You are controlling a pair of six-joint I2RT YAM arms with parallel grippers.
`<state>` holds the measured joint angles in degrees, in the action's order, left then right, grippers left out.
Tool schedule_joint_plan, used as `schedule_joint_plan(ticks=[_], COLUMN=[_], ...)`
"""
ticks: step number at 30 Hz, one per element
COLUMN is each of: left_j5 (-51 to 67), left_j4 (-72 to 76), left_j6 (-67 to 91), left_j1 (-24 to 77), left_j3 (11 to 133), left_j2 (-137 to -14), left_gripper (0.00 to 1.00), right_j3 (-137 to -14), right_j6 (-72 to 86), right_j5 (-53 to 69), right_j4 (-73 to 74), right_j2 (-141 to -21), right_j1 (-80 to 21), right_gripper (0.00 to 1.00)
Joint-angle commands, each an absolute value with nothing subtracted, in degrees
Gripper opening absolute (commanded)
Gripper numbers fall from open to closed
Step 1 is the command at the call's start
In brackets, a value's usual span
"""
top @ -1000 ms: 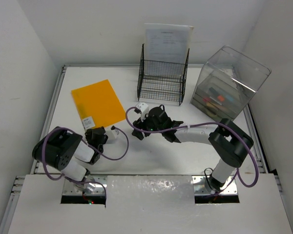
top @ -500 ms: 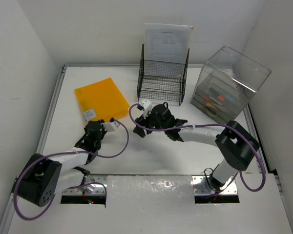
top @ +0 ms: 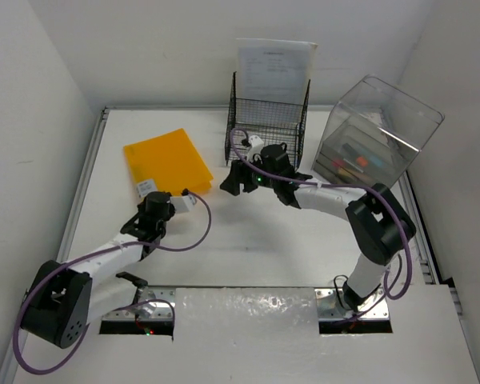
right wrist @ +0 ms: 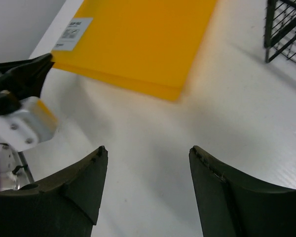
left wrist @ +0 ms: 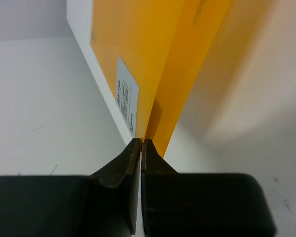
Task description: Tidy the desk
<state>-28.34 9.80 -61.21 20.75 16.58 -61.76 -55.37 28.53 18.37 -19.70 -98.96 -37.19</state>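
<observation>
- The large flat matte-white rectangular bench (top: 248, 240) fills the workspace under both arms, with silver metal rails (top: 84, 184) along its edges.
- A flat rectangular orange folder (top: 166, 160) sits on the left half of the bench, with a small white printed label (left wrist: 127, 101) by its near corner.
- The left pincer (left wrist: 140, 147) is clenched on that near corner of the orange folder, its black fingertips pressed together with the orange edge between them.
- In the wrist views the gripped end of the folder is raised, with a shadow on the bench below; its far edge probably rests on the surface, though the overhead view does not settle that.
- The right pincer (right wrist: 145, 158) is released and grasps nothing. Its two black fingers stand wide apart above bare bench, between the folder and the rack.
- A black wire-mesh rack (top: 266, 136) stands at the far middle, with a white printed paper sheet (top: 274, 68) upright behind it.
- A clear plastic drawer box (top: 376, 136) stands at the far right, just beside the rack, with small coloured items inside.
</observation>
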Motion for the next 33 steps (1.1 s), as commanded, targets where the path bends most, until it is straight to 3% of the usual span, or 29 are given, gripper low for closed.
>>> schedule_joint_plan(ticks=[1, 9, 15, 26, 33], left_j5=[-29.88, -31.29, -30.24, -24.7, -19.87], left_j4=[2.75, -7.38, -15.28, -27.4, -35.85], left_j6=[-60.56, -62.31, -62.93, -62.58, -63.11], left_j1=[21.01, 21.01, 21.01, 21.01, 21.01], left_j3=[22.93, 31.9, 41.46, 50.62, 56.25], left_j2=[-58.89, -56.43, -54.32, -52.47, -50.98], left_gripper=[0.0, 0.0, 0.0, 0.0, 0.0], right_j3=[-59.58, -52.31, -49.4, -62.92, -72.06], right_j6=[29.56, -3.55, -16.95, -19.86, -13.89], right_j5=[21.35, 22.85, 28.47, 35.42, 38.14], right_j4=[-24.26, -27.31, -37.22, -39.37, -44.04], right_j2=[-100.37, -94.75, -95.35, -107.66, -113.11], right_j1=[-36.83, -36.83, -36.91, -36.91, -36.74], right_gripper=[0.66, 0.72, 0.78, 0.81, 0.82])
